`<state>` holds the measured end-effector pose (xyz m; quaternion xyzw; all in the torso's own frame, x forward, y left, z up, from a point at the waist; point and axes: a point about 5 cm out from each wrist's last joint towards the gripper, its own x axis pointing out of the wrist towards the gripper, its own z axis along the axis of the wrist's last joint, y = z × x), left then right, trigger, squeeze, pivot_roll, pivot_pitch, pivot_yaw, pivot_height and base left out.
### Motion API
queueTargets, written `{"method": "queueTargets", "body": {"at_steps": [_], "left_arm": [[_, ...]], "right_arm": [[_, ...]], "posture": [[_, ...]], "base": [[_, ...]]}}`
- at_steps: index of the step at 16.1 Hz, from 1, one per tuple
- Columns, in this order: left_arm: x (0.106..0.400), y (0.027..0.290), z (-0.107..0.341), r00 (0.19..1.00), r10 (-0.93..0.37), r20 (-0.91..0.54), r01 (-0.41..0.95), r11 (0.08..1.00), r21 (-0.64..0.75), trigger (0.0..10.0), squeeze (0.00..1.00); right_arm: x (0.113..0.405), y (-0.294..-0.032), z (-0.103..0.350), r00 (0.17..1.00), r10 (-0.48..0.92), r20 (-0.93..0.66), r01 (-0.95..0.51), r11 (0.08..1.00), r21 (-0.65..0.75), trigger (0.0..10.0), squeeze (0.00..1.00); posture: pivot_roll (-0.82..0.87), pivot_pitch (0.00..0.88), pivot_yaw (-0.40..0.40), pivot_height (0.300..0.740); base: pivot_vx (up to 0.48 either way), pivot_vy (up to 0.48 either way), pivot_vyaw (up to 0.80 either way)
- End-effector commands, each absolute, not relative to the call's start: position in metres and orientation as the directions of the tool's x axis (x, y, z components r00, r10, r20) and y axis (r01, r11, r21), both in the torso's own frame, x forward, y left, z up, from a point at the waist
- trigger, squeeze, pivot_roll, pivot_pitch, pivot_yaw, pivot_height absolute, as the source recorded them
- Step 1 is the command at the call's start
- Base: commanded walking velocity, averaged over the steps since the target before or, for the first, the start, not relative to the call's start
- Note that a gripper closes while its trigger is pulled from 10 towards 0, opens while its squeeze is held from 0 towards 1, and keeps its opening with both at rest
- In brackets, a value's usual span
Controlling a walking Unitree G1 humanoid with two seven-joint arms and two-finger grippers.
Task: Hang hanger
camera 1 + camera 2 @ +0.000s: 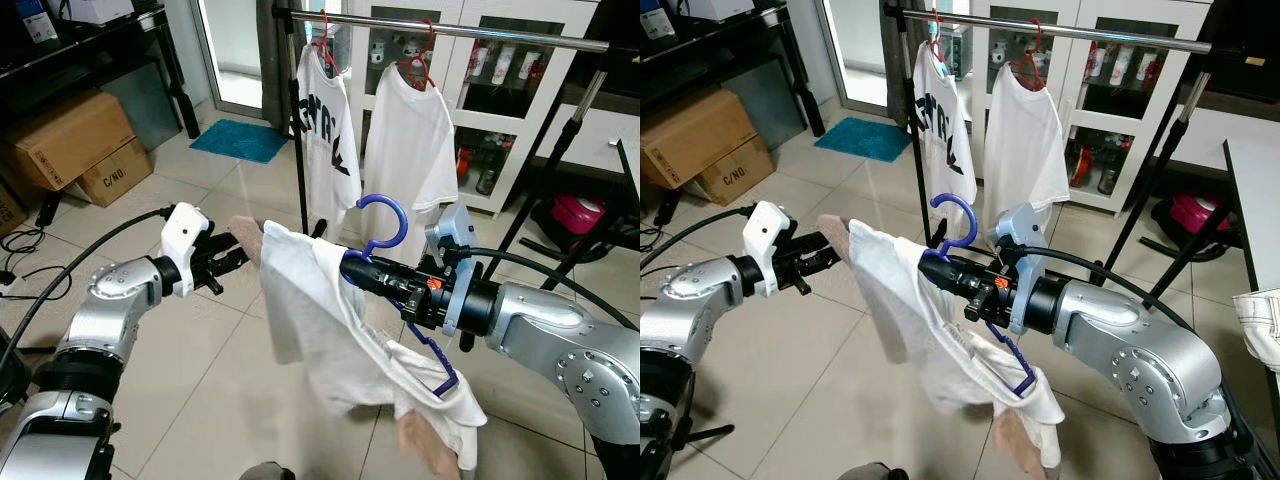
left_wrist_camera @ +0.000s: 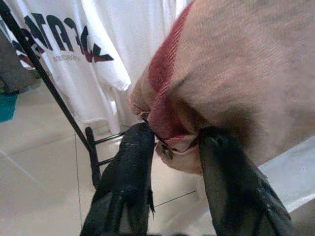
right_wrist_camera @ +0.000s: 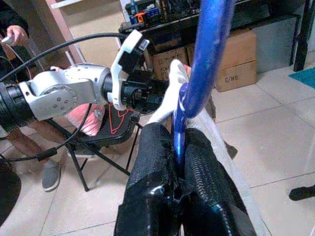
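Hanger (image 1: 395,262) sits clamped at its neck in your right hand (image 1: 352,271), hook above the fingers. Left hand's fingers are open around the limp shirt (image 1: 320,330) edge. Light, stiff plastic, floppy cloth; keep the neck grip for the rail (image 1: 450,30) ahead.

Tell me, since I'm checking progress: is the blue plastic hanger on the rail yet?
Not yet. The blue plastic hanger is clamped in the right gripper, its hook free below the metal rail.

arms: silver metal, rounded joints with screws
wrists: white housing, left (image 1: 186,232)
fingers: long, black
cables: black, looping
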<state>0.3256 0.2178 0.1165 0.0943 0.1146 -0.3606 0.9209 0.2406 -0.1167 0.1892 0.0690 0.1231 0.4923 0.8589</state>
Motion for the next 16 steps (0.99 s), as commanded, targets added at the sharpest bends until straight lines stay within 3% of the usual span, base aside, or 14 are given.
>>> {"method": "queueTargets", "body": {"at_steps": [1, 8, 12, 16], "left_arm": [[0.329, 0.217, 0.12, 0.708, -0.647, -0.282, 0.694, 0.711, 0.112, 0.0, 0.0], [0.331, 0.223, 0.118, 0.75, -0.605, -0.266, 0.646, 0.757, 0.098, 0.0, 0.0], [0.328, 0.235, 0.112, 0.813, -0.537, -0.224, 0.546, 0.837, -0.023, 0.0, 0.0], [0.327, 0.253, 0.102, 0.93, -0.325, -0.17, 0.296, 0.939, -0.178, 0.0, 0.0]], "right_arm": [[0.237, -0.116, 0.198, 0.478, 0.871, -0.109, -0.842, 0.49, 0.223, 10.0, 0.0], [0.237, -0.115, 0.197, 0.472, 0.874, -0.113, -0.843, 0.485, 0.231, 10.0, 0.0], [0.242, -0.118, 0.197, 0.513, 0.851, -0.108, -0.821, 0.524, 0.228, 10.0, 0.0], [0.254, -0.125, 0.201, 0.595, 0.801, -0.067, -0.768, 0.591, 0.246, 10.0, 0.0]], "posture": [[-0.11, 0.0, 0.097, 0.74], [-0.11, 0.0, 0.094, 0.74], [-0.1, 0.0, 0.095, 0.74], [-0.09, 0.0, 0.089, 0.74]], "base": [[0.0, 0.0, 0.0], [0.0, 0.0, 0.0], [0.0, 0.0, 0.0], [0.0, 0.0, 0.0]]}}
